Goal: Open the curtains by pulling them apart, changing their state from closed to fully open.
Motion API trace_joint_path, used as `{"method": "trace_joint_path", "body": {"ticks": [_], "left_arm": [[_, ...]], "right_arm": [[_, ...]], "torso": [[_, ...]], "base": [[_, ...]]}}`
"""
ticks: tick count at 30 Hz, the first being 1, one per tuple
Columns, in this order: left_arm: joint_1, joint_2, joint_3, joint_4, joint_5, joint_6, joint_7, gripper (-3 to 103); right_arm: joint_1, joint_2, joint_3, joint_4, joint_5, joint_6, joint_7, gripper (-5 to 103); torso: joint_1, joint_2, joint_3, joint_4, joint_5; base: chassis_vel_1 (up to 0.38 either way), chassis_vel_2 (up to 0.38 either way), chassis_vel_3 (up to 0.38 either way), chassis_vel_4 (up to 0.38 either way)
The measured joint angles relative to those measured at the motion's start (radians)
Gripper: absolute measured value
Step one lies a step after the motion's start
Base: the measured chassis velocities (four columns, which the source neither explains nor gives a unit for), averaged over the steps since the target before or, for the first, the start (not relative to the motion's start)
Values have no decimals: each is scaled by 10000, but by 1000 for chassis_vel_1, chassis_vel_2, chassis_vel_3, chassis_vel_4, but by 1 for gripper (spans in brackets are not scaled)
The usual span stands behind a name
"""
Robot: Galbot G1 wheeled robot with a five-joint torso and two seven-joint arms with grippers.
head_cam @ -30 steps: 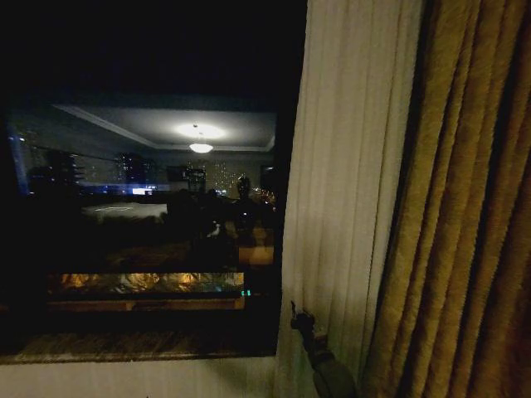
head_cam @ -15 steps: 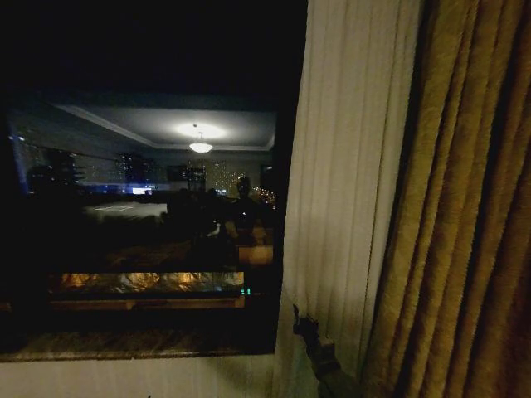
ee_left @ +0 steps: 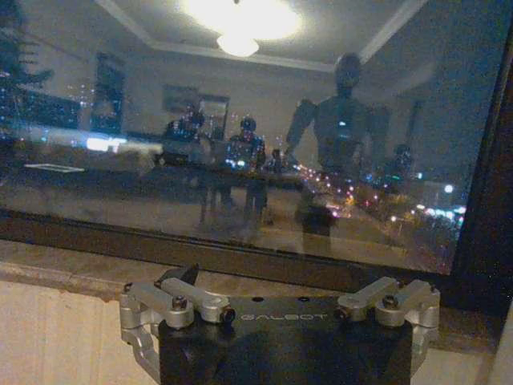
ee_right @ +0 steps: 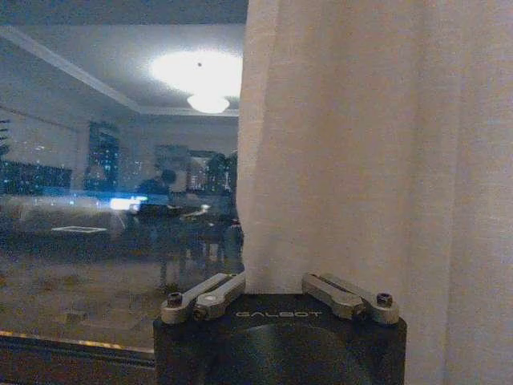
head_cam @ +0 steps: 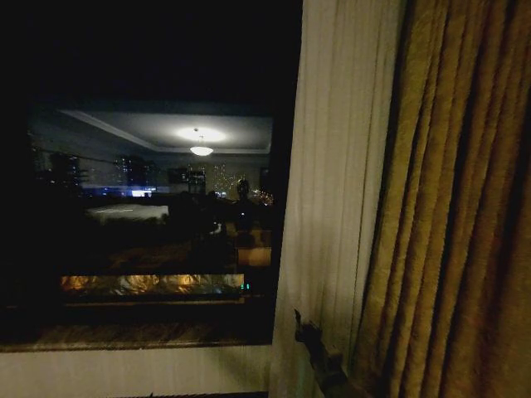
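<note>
A dark night window (head_cam: 158, 215) fills the left, its glass bare and reflecting a lit room. The sheer cream curtain (head_cam: 336, 182) hangs bunched right of the glass, against a gold-brown drape (head_cam: 456, 207). The right gripper (head_cam: 305, 336), low and dim, has its jaws closed on the curtain's left edge. The left gripper (ee_left: 280, 309) hovers near the stone sill (ee_left: 72, 273), jaws open.
</note>
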Motion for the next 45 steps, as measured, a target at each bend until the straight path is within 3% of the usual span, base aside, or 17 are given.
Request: {"method": "trace_joint_path", "body": {"ticks": [13,20,28,45], "left_arm": [[-59,53,-48,6,-34,15,0,100],[-160,99,-52,33,-105,57,-8,100],[-189,133,-50,42,-208,58,-11,100],[67,198,-185,-15,-268,-53,0,100]], "right_arm": [[93,0,-69,-119,14,194,-20,0],[-1453,0,183,1434,145,-488,27,0],[-2241,0,294,2280,165,-663,306,0],[-1977,0,367,1871,86,-461,372,0]], "torso": [[-3,0,-1,0,1],[-6,3,-3,-3,1],[-5,3,-3,0,0],[-5,3,-3,0,0]], "base": [[0,0,0,0],[0,0,0,0],[0,0,0,0],[0,0,0,0]]}}
